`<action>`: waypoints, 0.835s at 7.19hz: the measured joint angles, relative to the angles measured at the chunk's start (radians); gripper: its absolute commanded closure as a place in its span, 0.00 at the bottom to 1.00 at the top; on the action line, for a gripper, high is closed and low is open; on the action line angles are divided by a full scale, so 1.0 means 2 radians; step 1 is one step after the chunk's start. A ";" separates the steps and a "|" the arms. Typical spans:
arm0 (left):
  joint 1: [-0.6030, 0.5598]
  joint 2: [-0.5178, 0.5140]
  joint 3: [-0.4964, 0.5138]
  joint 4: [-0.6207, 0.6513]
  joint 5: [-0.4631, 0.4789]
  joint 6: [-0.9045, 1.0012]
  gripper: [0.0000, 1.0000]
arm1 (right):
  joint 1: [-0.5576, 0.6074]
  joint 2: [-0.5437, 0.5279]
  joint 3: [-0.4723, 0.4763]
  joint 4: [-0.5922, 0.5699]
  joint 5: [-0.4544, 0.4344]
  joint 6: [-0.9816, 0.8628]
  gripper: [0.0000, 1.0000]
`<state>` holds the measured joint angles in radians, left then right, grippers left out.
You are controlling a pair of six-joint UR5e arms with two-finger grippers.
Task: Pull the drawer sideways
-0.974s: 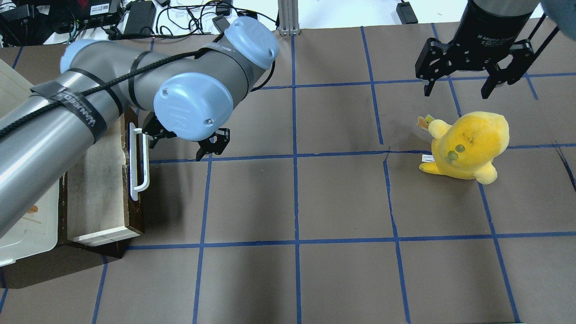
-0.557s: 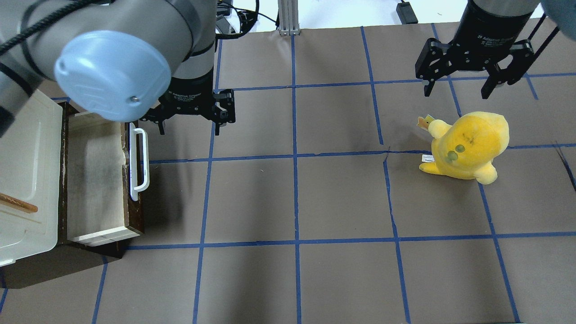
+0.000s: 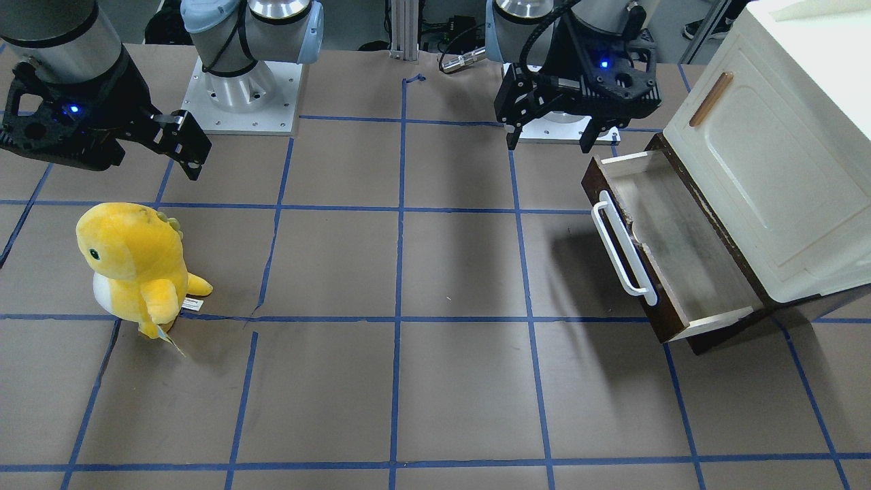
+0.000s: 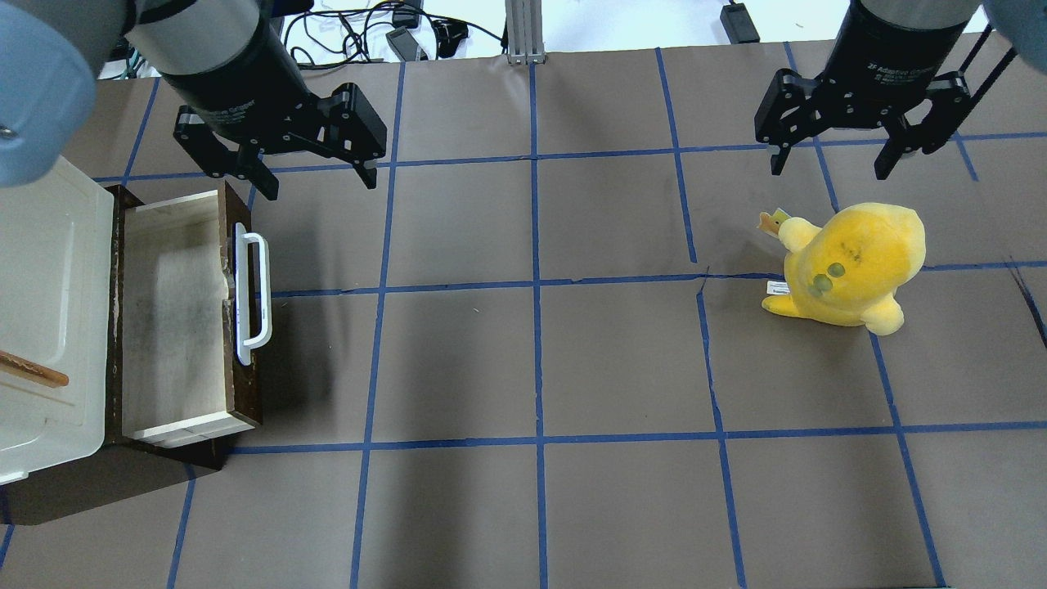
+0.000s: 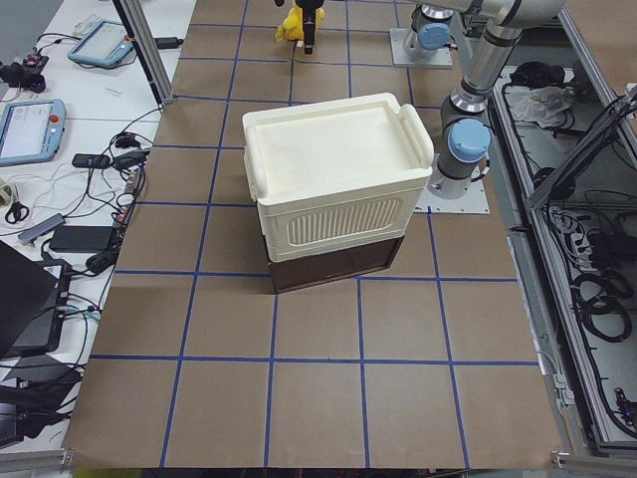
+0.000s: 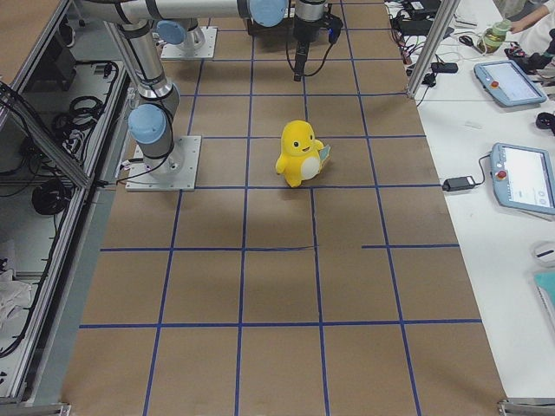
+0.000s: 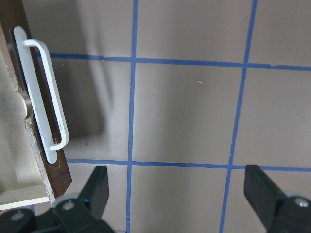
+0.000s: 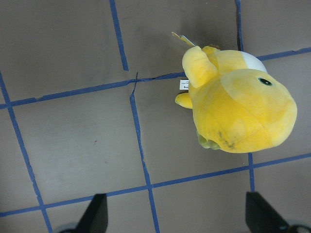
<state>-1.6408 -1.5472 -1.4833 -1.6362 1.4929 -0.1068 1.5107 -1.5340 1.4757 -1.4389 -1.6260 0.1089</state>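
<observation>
Standing pulled out beneath the cream cabinet [image 4: 41,245] on the robot's left, the drawer [image 4: 176,311] shows its pale interior, its white bar handle [image 4: 249,298] facing the open worktop [image 4: 532,368]. The left end effector [image 4: 317,186] hangs released near the drawer's base-side end, touching nothing; the right end effector [image 4: 829,169], likewise released, hovers near a yellow plush toy [image 4: 855,262]

Dark brown drawer [image 4: 188,315], pulled open, white handle [image 4: 252,296]
</observation>
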 measured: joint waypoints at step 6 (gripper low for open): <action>0.021 0.016 -0.008 -0.005 -0.001 0.018 0.00 | 0.000 0.000 0.000 0.000 0.000 0.000 0.00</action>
<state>-1.5996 -1.5157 -1.5002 -1.6464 1.4910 -0.0703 1.5110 -1.5340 1.4757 -1.4387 -1.6260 0.1089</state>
